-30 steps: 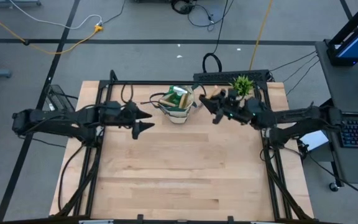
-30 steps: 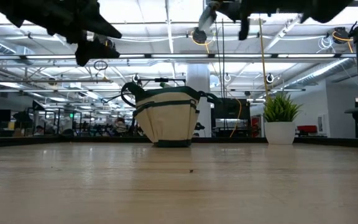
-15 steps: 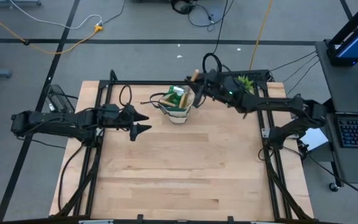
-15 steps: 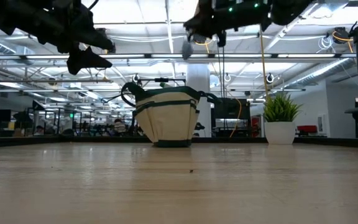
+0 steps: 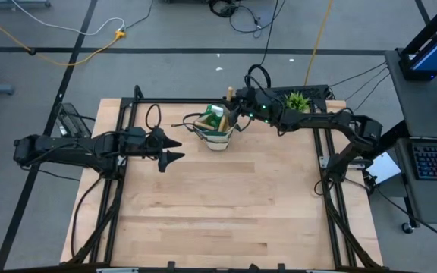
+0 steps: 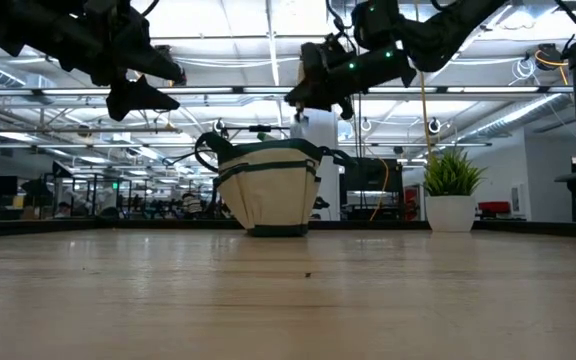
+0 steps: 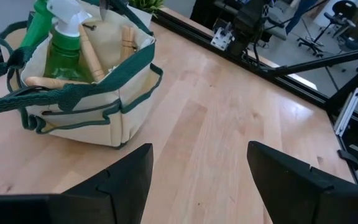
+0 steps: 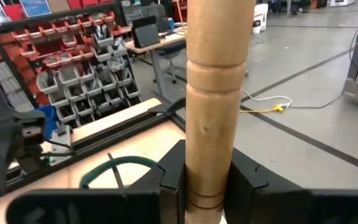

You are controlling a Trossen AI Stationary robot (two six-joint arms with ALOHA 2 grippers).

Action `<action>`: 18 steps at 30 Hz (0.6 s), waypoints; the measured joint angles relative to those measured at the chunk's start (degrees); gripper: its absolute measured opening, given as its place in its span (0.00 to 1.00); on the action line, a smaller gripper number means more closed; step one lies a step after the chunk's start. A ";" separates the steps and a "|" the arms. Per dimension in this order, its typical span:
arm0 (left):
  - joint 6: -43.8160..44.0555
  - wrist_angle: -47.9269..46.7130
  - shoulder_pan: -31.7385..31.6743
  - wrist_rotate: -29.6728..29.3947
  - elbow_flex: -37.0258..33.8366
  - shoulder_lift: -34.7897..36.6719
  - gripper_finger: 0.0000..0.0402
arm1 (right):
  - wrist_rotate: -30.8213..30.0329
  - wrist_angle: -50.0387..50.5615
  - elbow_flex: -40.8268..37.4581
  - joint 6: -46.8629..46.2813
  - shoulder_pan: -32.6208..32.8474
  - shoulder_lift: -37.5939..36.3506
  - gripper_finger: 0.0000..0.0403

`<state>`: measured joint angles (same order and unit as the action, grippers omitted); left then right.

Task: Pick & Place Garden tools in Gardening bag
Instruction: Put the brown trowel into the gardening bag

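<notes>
The left gripper (image 5: pixel 170 149) hangs above the table (image 5: pixel 226 212) to the left of the gardening bag (image 5: pixel 217 129), its fingers spread wide with nothing between them, pointing toward the bag. From its wrist view the bag stands upright just ahead, holding a green spray bottle (image 7: pixel 64 46) and several wooden handles (image 7: pixel 92 53) leaning at a slant; the working ends of these tools are sunk in the bag and cannot be seen.

The bag sits at the table's far middle. Over its right rim is the right gripper (image 5: pixel 237 114), clamped on a wooden-handled tool (image 8: pixel 213 99). In the right wrist view the handle stands upright between the two fingers, long axis across them, its far end cut off by the frame. The metal end is hidden, so which kind of tool it is cannot be told. From overhead, the handle tip (image 5: pixel 230 93) shows just above the bag's far right edge. A potted plant (image 5: pixel 296 101) stands to the right.
</notes>
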<state>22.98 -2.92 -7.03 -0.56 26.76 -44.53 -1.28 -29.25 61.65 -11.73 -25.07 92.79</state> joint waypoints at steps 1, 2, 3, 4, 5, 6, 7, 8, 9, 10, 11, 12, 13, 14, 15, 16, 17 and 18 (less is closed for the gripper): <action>0.00 0.00 0.00 -0.01 0.00 0.00 0.66 | 0.01 -0.02 0.00 0.00 -0.04 0.34 0.14; 0.00 0.00 0.00 -0.01 0.00 0.00 0.66 | -0.01 0.05 0.00 0.00 -0.05 0.71 0.14; 0.00 0.00 0.00 0.00 0.00 0.00 0.66 | -0.03 0.51 0.00 0.00 -0.10 1.06 0.14; 0.02 0.00 0.00 -0.01 0.00 -0.02 0.66 | -0.06 1.33 0.00 -0.04 -0.10 1.39 0.14; 0.15 0.00 0.00 -0.01 0.00 -0.02 0.66 | -0.06 1.85 -0.04 -0.37 -0.10 1.71 0.14; 0.24 0.00 0.00 -0.01 0.00 -0.02 0.66 | -0.04 2.08 -0.04 -0.99 -0.10 1.94 0.14; 0.25 0.00 -0.01 -0.01 0.01 -0.02 0.66 | -0.02 2.47 -0.04 -1.27 -0.10 2.10 0.14; 0.24 0.00 -0.02 -0.01 0.02 -0.02 0.66 | -0.02 2.72 -0.04 -1.40 -0.10 2.23 0.14; 0.24 0.00 -0.02 -0.01 0.02 -0.02 0.66 | -0.04 2.56 -0.04 -1.46 -0.10 2.48 0.14; 0.23 0.00 -0.02 -0.01 0.02 -0.02 0.66 | -0.04 2.47 -0.04 -1.50 -0.10 2.75 0.14; 0.26 0.00 -0.02 -0.01 0.02 -0.02 0.66 | -0.04 2.64 -0.07 -1.66 -0.10 2.90 0.14; 0.28 0.00 -0.02 -0.01 0.02 -0.02 0.66 | -0.04 2.72 -0.11 -2.11 -0.10 3.05 0.14; 0.26 0.00 -0.02 -0.01 0.02 -0.02 0.66 | -0.04 2.63 -0.11 -2.60 -0.08 3.26 0.14; 0.24 -0.01 -0.02 -0.01 0.02 -0.02 0.66 | -0.04 2.46 -0.11 -2.91 -0.08 3.51 0.14; 0.24 -0.02 -0.02 -0.01 0.02 -0.02 0.66 | -0.04 2.51 -0.11 -3.40 -0.08 3.66 0.14; 0.24 -0.04 -0.02 -0.01 0.02 -0.02 0.66 | -0.04 2.72 -0.13 -3.97 -0.08 3.74 0.14; 0.22 -0.04 -0.02 -0.01 0.02 -0.02 0.66 | -0.07 2.93 -0.15 -4.18 0.03 3.74 0.14; 0.20 -0.06 -0.02 -0.01 0.02 -0.02 0.66 | -0.13 2.87 -0.15 -4.24 0.13 3.74 0.14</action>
<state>23.19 -2.98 -7.05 -0.58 26.79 -44.56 -1.41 -26.38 61.49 -15.97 -24.94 96.53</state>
